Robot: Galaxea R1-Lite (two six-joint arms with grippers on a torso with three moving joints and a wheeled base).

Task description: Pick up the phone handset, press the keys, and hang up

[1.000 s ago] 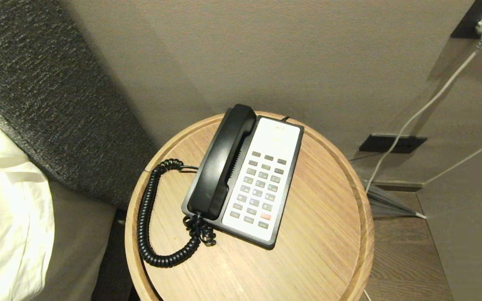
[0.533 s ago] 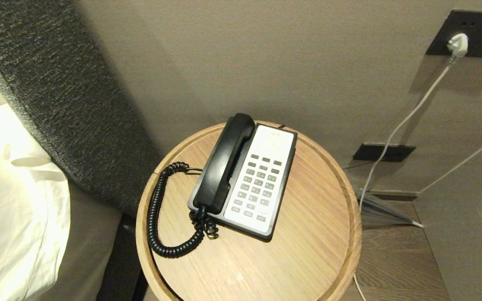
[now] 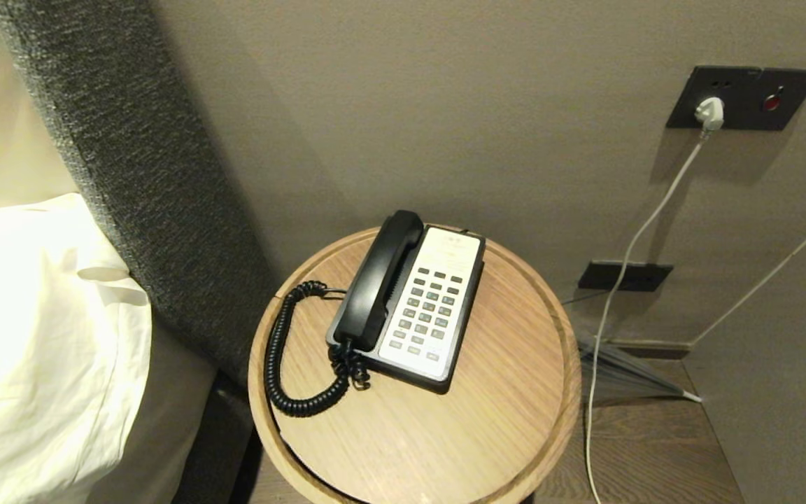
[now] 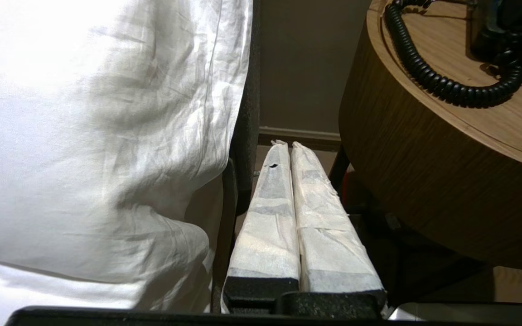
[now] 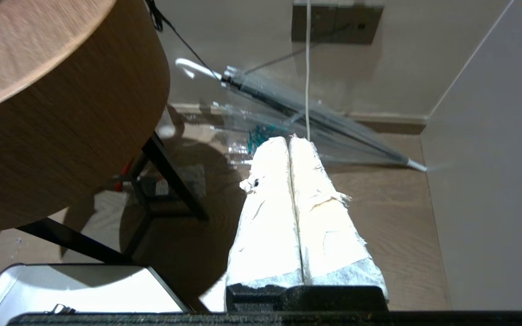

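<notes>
From the head view, the phone handset [image 3: 375, 280] is lying in its cradle on the round wooden counter [image 3: 515, 392], just left of the keys [image 3: 427, 311], its coiled cord [image 3: 284, 364] looping off to the left. Neither arm is showing here; the reach should probably come from above, gripping the handset's middle.

In the left wrist view, the left end effector [image 4: 287, 146] is hanging clenched and empty between the bed sheet [image 4: 107, 136] and the counter.

In the right wrist view, the right end effector [image 5: 288, 140] is pressed shut, holding nothing, low beside the counter above a folded umbrella [image 5: 311, 117].

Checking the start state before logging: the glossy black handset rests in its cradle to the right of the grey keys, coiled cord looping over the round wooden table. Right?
One detail is wrong: in the head view the glossy black handset rests left of the grey keys, not right.
</notes>
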